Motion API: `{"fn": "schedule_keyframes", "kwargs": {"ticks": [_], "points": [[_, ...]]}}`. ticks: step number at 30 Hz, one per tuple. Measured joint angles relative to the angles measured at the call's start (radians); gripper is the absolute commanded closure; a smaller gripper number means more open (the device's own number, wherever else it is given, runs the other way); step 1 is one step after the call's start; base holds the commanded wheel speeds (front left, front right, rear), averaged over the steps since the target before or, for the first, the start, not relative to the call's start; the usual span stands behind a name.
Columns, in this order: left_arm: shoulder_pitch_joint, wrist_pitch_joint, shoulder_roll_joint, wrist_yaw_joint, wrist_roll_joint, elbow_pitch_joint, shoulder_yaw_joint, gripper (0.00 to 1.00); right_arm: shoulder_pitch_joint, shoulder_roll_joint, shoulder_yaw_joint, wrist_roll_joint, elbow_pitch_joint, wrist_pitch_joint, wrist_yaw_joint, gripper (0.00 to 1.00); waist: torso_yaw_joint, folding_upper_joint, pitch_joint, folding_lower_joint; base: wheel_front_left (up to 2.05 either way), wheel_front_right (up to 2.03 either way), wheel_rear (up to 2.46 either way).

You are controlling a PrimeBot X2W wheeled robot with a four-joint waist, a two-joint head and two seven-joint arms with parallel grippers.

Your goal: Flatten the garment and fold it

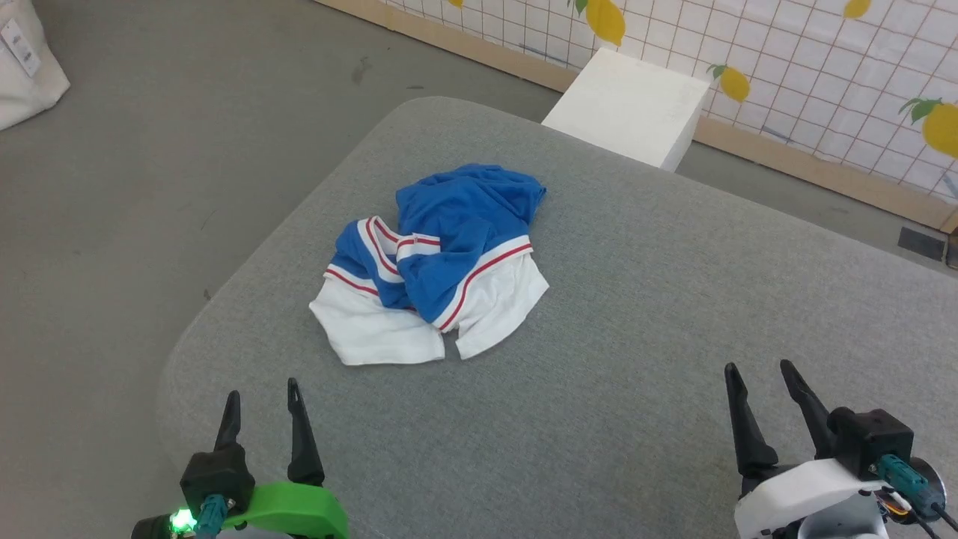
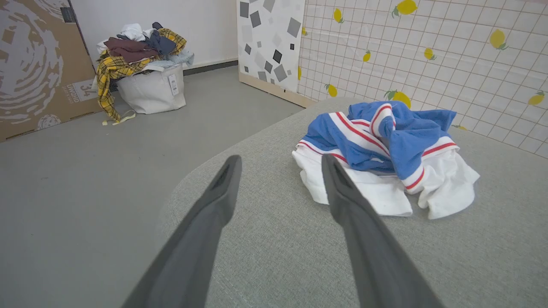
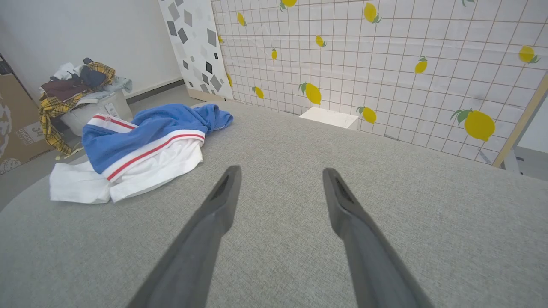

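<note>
The garment [image 1: 441, 262] lies crumpled in a heap on the grey padded table [image 1: 636, 314], blue cloth bunched over white bands with thin red stripes. In the left wrist view the garment [image 2: 385, 145] sits just beyond and right of my fingers; in the right wrist view the garment [image 3: 137, 145] lies to the upper left. My left gripper [image 1: 262, 385] hovers open near the table's front left, nothing between its fingers. Well apart from the heap, my right gripper [image 1: 757, 367] stands open and empty at the front right.
A white box [image 1: 629, 105] stands on the floor beyond the table's far edge, before a tiled wall with lemon prints [image 1: 823, 67]. A white bin heaped with clothes [image 2: 145, 72] and a cardboard panel [image 2: 34, 64] stand on the floor to the left.
</note>
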Motion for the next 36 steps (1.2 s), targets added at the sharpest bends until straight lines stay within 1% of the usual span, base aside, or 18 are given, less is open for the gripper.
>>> {"fn": "schedule_keyframes", "kwargs": {"ticks": [4, 5, 9, 11, 12, 13, 15, 16, 20, 23, 25, 28, 31, 33, 35, 36], "points": [[-0.003, 0.0, 0.0, -0.003, -0.016, -0.004, -0.002, 0.0, 0.0, 0.0, 0.0, 0.0, -0.001, 0.0, 0.0, 0.0, -0.006, 0.0, 0.005, 0.0, 0.0, 0.0, 0.0], [-0.006, 0.0, 0.0, -0.012, -0.028, -0.003, -0.001, 0.0, 0.0, 0.0, 0.0, 0.0, -0.002, 0.0, 0.0, 0.0, -0.008, 0.0, 0.007, 0.0, 0.0, 0.0, 0.0], [-0.091, 0.018, 0.011, -0.074, -0.059, 0.028, -0.005, 0.0, -0.001, 0.0, 0.007, -0.003, -0.018, 0.011, 0.0, 0.0, -0.023, 0.0, 0.016, 0.0, 0.0, 0.0, 0.0], [-0.19, 0.054, 0.027, -0.109, -0.095, 0.039, 0.002, 0.0, -0.004, 0.001, 0.011, -0.008, -0.037, 0.023, 0.0, 0.0, -0.034, 0.0, 0.028, 0.0, 0.0, 0.0, 0.0], [-0.233, 0.074, 0.04, -0.126, -0.102, 0.044, 0.0, 0.0, -0.008, 0.001, 0.013, -0.013, -0.045, 0.029, 0.0, 0.0, -0.04, 0.0, 0.034, 0.0, 0.0, 0.0, 0.0], [-0.396, 0.171, 0.072, -0.187, -0.151, 0.081, 0.002, 0.0, -0.035, 0.001, 0.012, -0.035, -0.079, 0.046, 0.0, 0.0, -0.063, 0.0, 0.065, 0.0, 0.0, 0.0, 0.0], [-0.477, 0.265, 0.081, -0.214, -0.196, 0.122, 0.005, 0.0, -0.052, 0.002, 0.009, -0.048, -0.1, 0.058, 0.0, 0.0, -0.081, 0.0, 0.087, 0.0, 0.0, 0.0, 0.0], [-0.516, 0.318, 0.088, -0.221, -0.216, 0.147, 0.006, 0.0, -0.061, 0.002, 0.005, -0.053, -0.111, 0.064, 0.0, 0.0, -0.093, 0.0, 0.102, 0.0, 0.0, 0.0, 0.0], [-0.628, 0.519, 0.112, -0.225, -0.291, 0.232, 0.028, 0.0, -0.076, 0.001, -0.015, -0.063, -0.139, 0.077, 0.0, 0.0, -0.14, 0.0, 0.156, 0.0001, 0.0, 0.0, 0.0], [-0.672, 0.672, 0.13, -0.195, -0.325, 0.294, 0.042, 0.0, -0.088, 0.001, -0.035, -0.064, -0.143, 0.079, 0.0, 0.0, -0.184, 0.0, 0.202, 0.0001, 0.0, 0.0, 0.0], [-0.673, 0.755, 0.141, -0.183, -0.345, 0.322, 0.04, 0.0, -0.094, 0.001, -0.043, -0.064, -0.144, 0.077, 0.0, 0.0, -0.213, 0.0, 0.228, 0.0001, 0.0, 0.0, 0.0], [-0.669, 0.826, 0.148, -0.158, -0.35, 0.34, 0.033, 0.0, -0.1, 0.001, -0.059, -0.064, -0.144, 0.069, 0.0, 0.0, -0.251, 0.0, 0.271, 0.0001, 0.0, 0.0, 0.0], [-0.646, 0.863, 0.147, -0.134, -0.35, 0.355, 0.025, 0.0, -0.106, -0.002, -0.067, -0.064, -0.142, 0.063, 0.0, 0.0, -0.284, 0.0, 0.31, 0.0002, 0.0, 0.0, 0.0], [-0.627, 0.874, 0.145, -0.121, -0.35, 0.359, 0.023, 0.0, -0.106, -0.003, -0.07, -0.064, -0.141, 0.061, 0.0, 0.0, -0.303, 0.0, 0.333, 0.0002, 0.0, 0.0, 0.0], [-0.623, 0.888, 0.153, -0.118, -0.35, 0.353, 0.022, 0.0, -0.107, -0.003, -0.075, -0.064, -0.14, 0.06, 0.0, 0.0, -0.318, 0.0001, 0.351, 0.0001, 0.0, 0.0, 0.0], [-0.622, 0.879, 0.158, -0.114, -0.346, 0.347, 0.02, 0.0, -0.107, -0.003, -0.076, -0.064, -0.139, 0.06, 0.0, 0.0, -0.324, 0.0, 0.359, 0.0001, 0.0, 0.0, 0.0]]}}
